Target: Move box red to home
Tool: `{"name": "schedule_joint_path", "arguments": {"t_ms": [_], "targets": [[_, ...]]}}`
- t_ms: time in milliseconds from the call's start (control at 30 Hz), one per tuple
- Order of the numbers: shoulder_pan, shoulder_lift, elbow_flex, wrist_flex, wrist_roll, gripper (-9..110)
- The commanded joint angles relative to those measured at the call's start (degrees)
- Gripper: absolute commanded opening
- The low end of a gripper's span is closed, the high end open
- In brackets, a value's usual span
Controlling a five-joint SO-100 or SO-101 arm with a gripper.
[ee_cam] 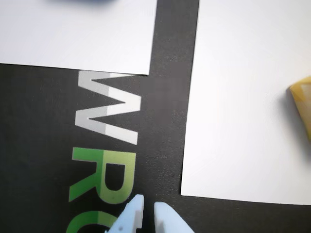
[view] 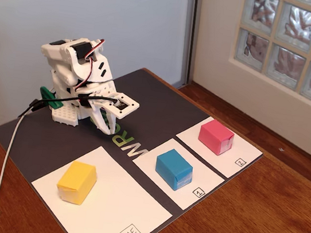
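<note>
The red box (view: 216, 136) stands on the small white sheet marked 2 (view: 245, 154) at the right of the fixed view; the wrist view does not show it. The home sheet (view: 125, 205), labelled HOME at its near corner, lies at the front and carries a yellow box (view: 77, 182). My gripper (view: 108, 126) hangs folded near the arm's base, far left of the red box, tips down over the black mat. In the wrist view the gripper (ee_cam: 148, 206) is shut with only a thin slit between the tips and nothing in it, beside the home sheet (ee_cam: 243, 97).
A blue box (view: 173, 168) sits on the sheet marked 1 (view: 203, 182), between home and the red box. The black mat (view: 157, 105) lies on a wooden table. A white cable (view: 6, 159) runs off the bottom edge. The yellow box (ee_cam: 303, 99) shows at the wrist view's right edge.
</note>
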Motion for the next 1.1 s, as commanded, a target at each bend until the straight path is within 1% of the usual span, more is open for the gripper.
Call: {"name": "schedule_joint_path", "arguments": {"t_ms": [0,200,400,500,567,700,800,1067], "targets": [[0.53,2.99,2.37,1.67,1.85,2],[-2.29,3.08,-0.44,-1.05,10.63,2],[-4.48,0.79,-4.83,-2.90,14.24,4],[-5.10,-10.99,-11.60,-6.42,13.97,4],[-5.19,-19.86,-17.67,-8.35,12.92,0],[-5.71,-32.87,-30.41,-9.32,12.66,-1],[-6.24,-38.85,-38.50,-8.88,13.89,-1],[-8.44,-46.23,-52.73,-5.71,17.67,-1]]}}
